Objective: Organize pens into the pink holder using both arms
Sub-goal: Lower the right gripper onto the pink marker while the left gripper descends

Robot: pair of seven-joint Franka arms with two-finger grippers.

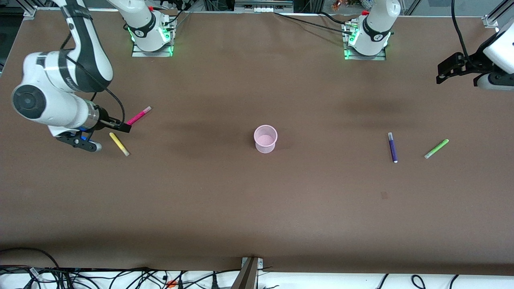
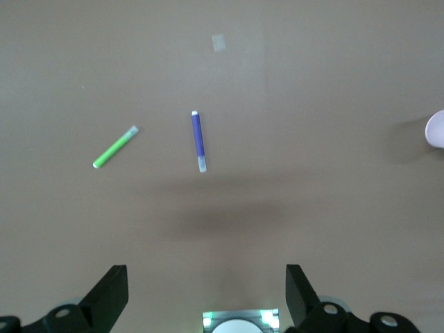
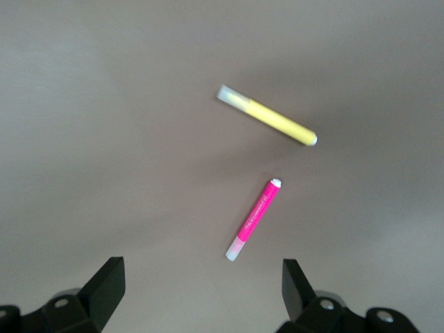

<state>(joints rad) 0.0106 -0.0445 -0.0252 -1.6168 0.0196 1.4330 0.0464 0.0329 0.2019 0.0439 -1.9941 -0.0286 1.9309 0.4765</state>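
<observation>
The pink holder (image 1: 265,139) stands upright mid-table; its edge shows in the left wrist view (image 2: 437,129). The magenta pen (image 1: 139,115) and yellow pen (image 1: 119,144) lie toward the right arm's end, and both show in the right wrist view (image 3: 254,218) (image 3: 269,116). The purple pen (image 1: 392,147) (image 2: 198,141) and green pen (image 1: 436,149) (image 2: 115,147) lie toward the left arm's end. My right gripper (image 1: 85,143) (image 3: 201,263) is open and empty, well above the yellow and magenta pens. My left gripper (image 1: 488,84) (image 2: 206,270) is open and empty, high over the table's end.
The two arm bases (image 1: 151,38) (image 1: 366,42) stand along the table's edge by the robots. A small pale mark (image 1: 384,195) lies on the brown table, nearer the front camera than the purple pen. Cables (image 1: 120,279) hang below the front edge.
</observation>
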